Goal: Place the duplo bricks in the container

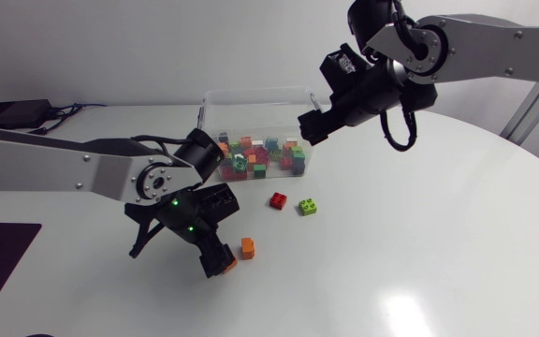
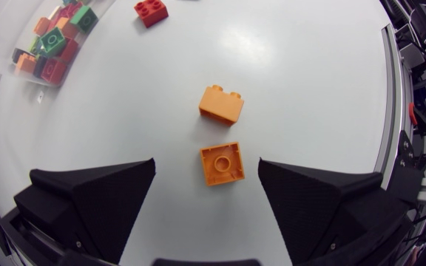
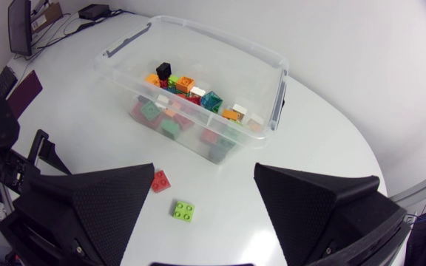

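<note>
Left wrist view shows our left gripper (image 2: 206,164) low over the table (image 2: 309,74), wide open and holding nothing; a small orange brick (image 2: 222,163) lies between its two fingers and touches neither; a bigger orange brick (image 2: 221,104) lies just ahead; a red brick (image 2: 151,11) sits farther on. Our right gripper (image 3: 205,177) is wide open too and holds nothing; it hangs up high near the container (image 3: 220,41), which has many bricks inside; a green brick (image 3: 183,210) lies on the table beside the red one. We think we are at the picking-up step; next we should squeeze the small orange brick from both sides, lift it, and carry it over the container.
</note>
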Robot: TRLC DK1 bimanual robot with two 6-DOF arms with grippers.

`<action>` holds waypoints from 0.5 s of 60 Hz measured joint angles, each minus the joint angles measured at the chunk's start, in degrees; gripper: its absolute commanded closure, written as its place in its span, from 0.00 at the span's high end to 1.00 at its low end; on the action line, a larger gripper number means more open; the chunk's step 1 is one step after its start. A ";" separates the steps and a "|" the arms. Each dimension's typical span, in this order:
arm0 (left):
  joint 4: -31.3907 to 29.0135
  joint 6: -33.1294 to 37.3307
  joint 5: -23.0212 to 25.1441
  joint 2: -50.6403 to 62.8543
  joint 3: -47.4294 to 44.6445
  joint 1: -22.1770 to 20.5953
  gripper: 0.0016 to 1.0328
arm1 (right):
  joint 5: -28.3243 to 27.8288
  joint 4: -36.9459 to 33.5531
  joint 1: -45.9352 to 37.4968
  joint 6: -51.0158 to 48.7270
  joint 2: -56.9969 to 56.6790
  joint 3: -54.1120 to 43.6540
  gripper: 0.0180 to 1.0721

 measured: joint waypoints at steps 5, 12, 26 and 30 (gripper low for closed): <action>-0.24 -0.66 -0.09 2.12 0.50 -0.22 0.88 | 0.20 0.00 0.00 0.26 -1.20 -1.86 0.93; -0.46 -1.27 -0.63 3.87 0.70 -0.37 0.83 | 0.37 -0.22 0.00 0.37 -1.75 -4.20 0.93; -0.70 -2.38 -1.03 6.69 1.49 -1.90 0.46 | 0.39 -0.22 0.04 0.37 -1.84 -9.14 0.92; -0.72 -2.64 -1.03 7.23 1.62 -2.23 0.40 | 0.39 -0.20 0.15 0.37 -1.84 -10.23 0.89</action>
